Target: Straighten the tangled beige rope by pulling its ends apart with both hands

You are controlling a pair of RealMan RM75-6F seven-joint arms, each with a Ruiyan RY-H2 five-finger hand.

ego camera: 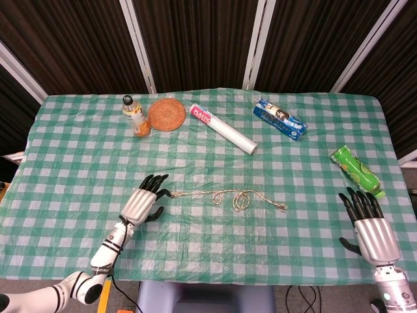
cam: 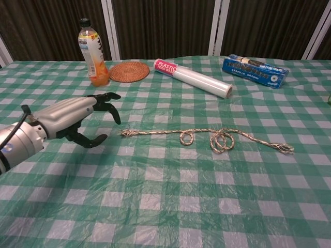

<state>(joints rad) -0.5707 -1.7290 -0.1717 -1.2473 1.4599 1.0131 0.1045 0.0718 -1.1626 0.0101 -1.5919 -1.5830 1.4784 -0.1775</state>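
Note:
The beige rope (ego camera: 228, 195) lies across the middle of the table, with two small loops near its right half (cam: 207, 138). Its left end (cam: 125, 134) is frayed and its right end (cam: 283, 149) lies toward the right. My left hand (ego camera: 144, 199) is just left of the left end, fingers apart and holding nothing; the chest view shows the same hand (cam: 77, 116) a short gap from the rope. My right hand (ego camera: 368, 223) is held open above the table at its front right corner, far from the rope. It is out of the chest view.
Along the back stand an orange drink bottle (ego camera: 135, 115), a round woven coaster (ego camera: 167, 114), a roll of plastic wrap (ego camera: 223, 129) and a blue box (ego camera: 280, 119). A green bottle (ego camera: 356, 171) lies just beyond my right hand.

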